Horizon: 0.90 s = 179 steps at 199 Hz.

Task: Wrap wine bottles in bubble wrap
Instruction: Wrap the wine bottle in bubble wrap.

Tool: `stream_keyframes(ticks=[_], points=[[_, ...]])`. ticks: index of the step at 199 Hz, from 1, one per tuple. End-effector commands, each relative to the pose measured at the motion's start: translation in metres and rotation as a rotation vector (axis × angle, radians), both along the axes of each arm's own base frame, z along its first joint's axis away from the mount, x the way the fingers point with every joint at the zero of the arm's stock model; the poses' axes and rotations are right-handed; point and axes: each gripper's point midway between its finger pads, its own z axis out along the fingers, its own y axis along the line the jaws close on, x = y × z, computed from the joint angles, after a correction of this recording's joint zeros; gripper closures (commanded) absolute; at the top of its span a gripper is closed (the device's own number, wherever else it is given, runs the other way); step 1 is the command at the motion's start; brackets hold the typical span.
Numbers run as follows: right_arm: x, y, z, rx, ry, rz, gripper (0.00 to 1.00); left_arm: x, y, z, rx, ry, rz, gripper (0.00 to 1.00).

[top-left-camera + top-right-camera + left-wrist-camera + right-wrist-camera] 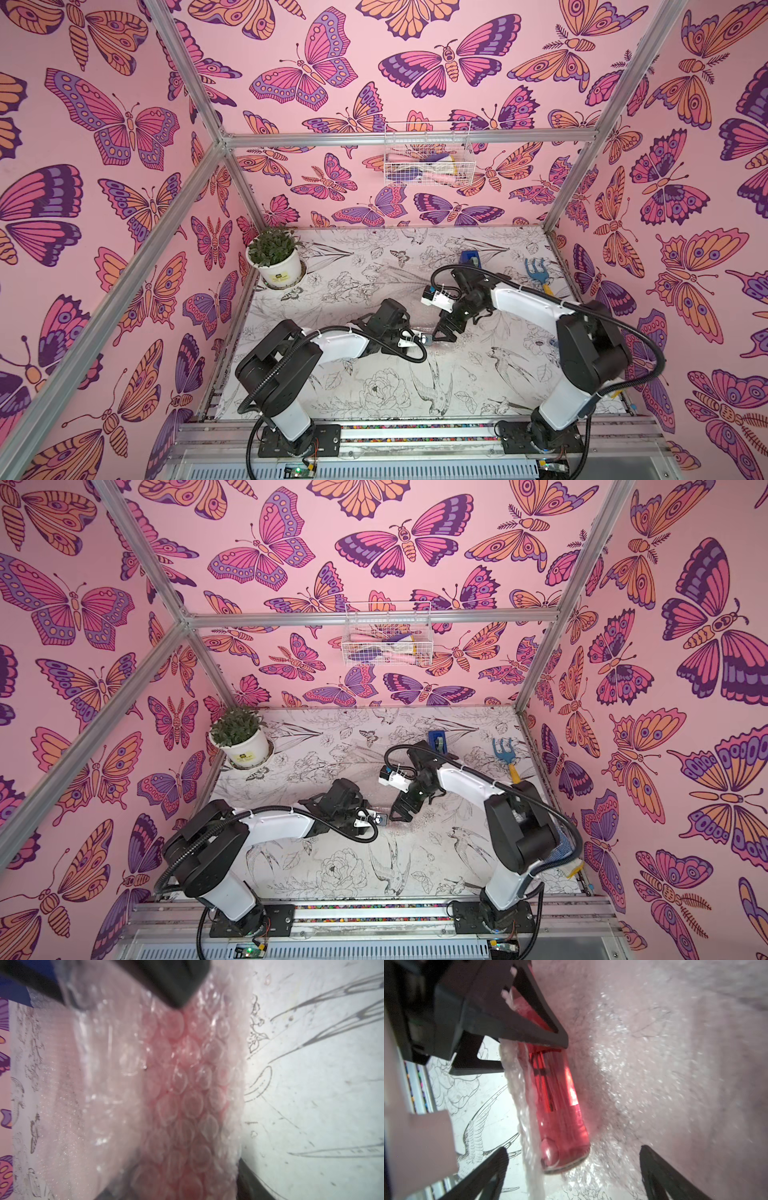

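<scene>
The wine bottle (560,1105), clear glass with red-pink liquid, lies on its side on the bubble wrap (654,1064). An edge of the sheet is folded up along one side of it. My left gripper (424,338) is shut on the bottle's upper part, with wrap under its fingers (529,1022). In the left wrist view, bubbles tinted pink by the bottle (187,1095) fill the space between the jaws. My right gripper (571,1176) is open, its fingertips wide apart on either side of the bottle's base, touching nothing. In both top views the grippers hide the bottle.
A potted plant (276,259) stands at the table's back left. A blue tape dispenser (471,259) and a blue garden fork (538,274) lie at the back right. A white wire basket (428,158) hangs on the back wall. The two grippers almost meet mid-table.
</scene>
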Motion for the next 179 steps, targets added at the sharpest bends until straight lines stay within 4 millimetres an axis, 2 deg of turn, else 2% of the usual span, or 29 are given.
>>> stream_keyframes(ticks=[1, 17, 35, 53, 72, 105, 130, 179], points=[[0.027, -0.015, 0.032, 0.043, -0.265, -0.12, 0.01, -0.053, 0.046, -0.038, 0.179, 0.332, 0.078, 0.63], [0.018, -0.026, 0.042, 0.038, -0.381, -0.125, 0.01, -0.063, 0.049, -0.032, 0.187, 0.425, 0.114, 0.63], [-0.002, -0.032, 0.042, 0.008, -0.466, -0.058, 0.01, -0.071, 0.05, -0.025, 0.186, 0.519, 0.14, 0.64], [-0.028, -0.029, 0.032, -0.053, -0.569, 0.085, 0.01, -0.074, 0.048, -0.017, 0.173, 0.589, 0.155, 0.64], [-0.049, -0.016, 0.02, -0.086, -0.708, 0.248, 0.01, -0.073, 0.043, -0.011, 0.166, 0.644, 0.154, 0.64], [-0.058, 0.014, 0.024, -0.043, -0.867, 0.336, 0.01, -0.067, 0.036, -0.01, 0.196, 0.748, 0.147, 0.64], [-0.06, 0.032, 0.018, -0.059, -0.93, 0.428, 0.01, -0.063, 0.029, -0.015, 0.223, 0.814, 0.139, 0.64], [-0.046, 0.052, 0.011, -0.076, -0.934, 0.471, 0.01, -0.057, 0.028, -0.026, 0.306, 0.938, 0.139, 0.63]])
